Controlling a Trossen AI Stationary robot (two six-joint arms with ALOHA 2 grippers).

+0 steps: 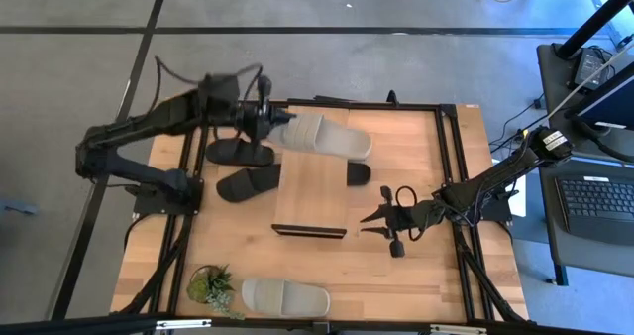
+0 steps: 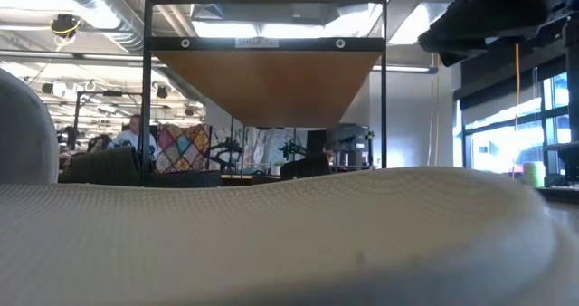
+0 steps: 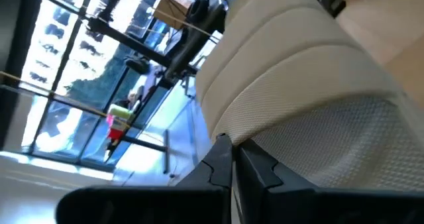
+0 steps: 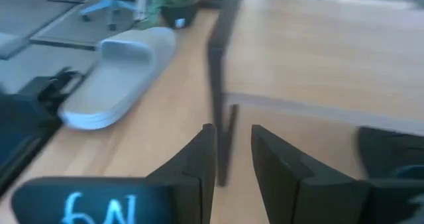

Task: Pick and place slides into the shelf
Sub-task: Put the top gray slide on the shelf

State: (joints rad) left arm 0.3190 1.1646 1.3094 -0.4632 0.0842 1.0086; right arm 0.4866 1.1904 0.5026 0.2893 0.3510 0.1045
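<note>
My left gripper [image 1: 269, 129] is shut on a beige slide [image 1: 325, 137] at the far end of the shelf [image 1: 312, 196], a light plank top on a dark frame. This slide fills the left wrist view [image 3: 311, 85]. My right gripper [image 1: 374, 222] hovers open just right of the shelf's near right corner [image 4: 222, 108] and touches nothing. A second beige slide [image 1: 285, 297] lies sole down by the near edge and fills the low view [image 2: 271, 243]. Two black slides [image 1: 243, 154] [image 1: 253, 183] lie left of the shelf. A third black slide [image 1: 359, 172] lies against its right side. My left gripper pinches the beige slide between its two fingers [image 3: 222, 168] at the end nearest the strap [image 3: 291, 144], coming level from the table's left, along the slide's length. The slide reaches out over the shelf's far end. Whether it rests on the shelf I cannot tell.
A small green potted plant [image 1: 211, 287] stands at the near left corner beside the near beige slide. A dark metal frame [image 1: 451, 157] borders the tabletop. Bare wood [image 1: 416, 157] lies right of the shelf. A desk with a keyboard [image 1: 594, 201] stands beyond the right edge.
</note>
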